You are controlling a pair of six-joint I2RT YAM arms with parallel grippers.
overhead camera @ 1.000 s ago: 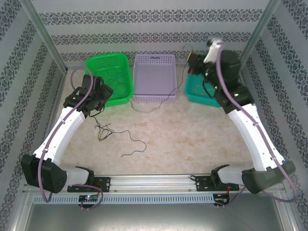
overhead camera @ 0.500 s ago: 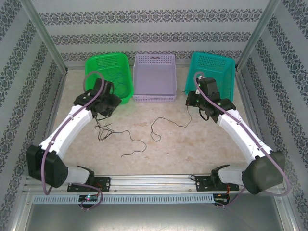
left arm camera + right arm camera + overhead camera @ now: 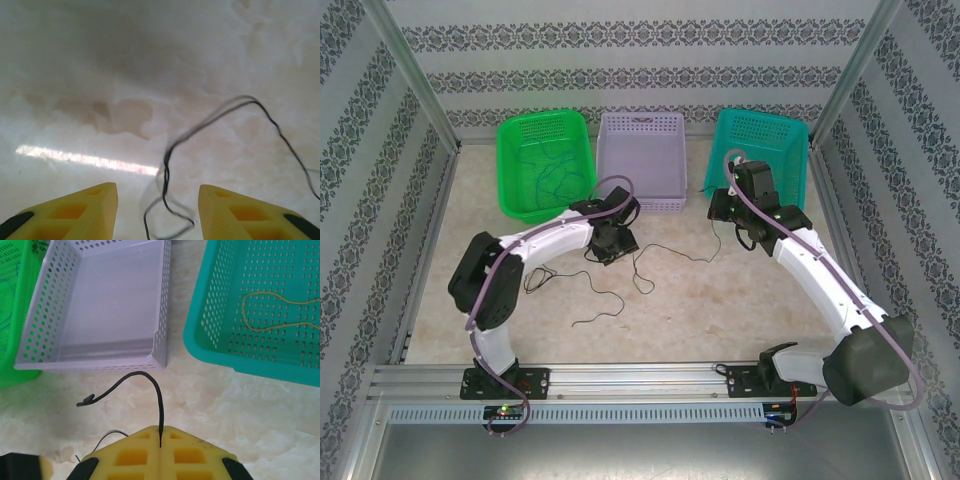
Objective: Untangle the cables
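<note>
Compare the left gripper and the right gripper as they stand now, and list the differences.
The left gripper has its jaws apart; the right gripper has its jaws shut.
The left gripper holds nothing, with a black cable loop between its fingers; the right gripper pinches a black cable end.
The left gripper is in front of the lavender basket; the right gripper is in front of the teal basket.
Both have yellow fingers.
</note>
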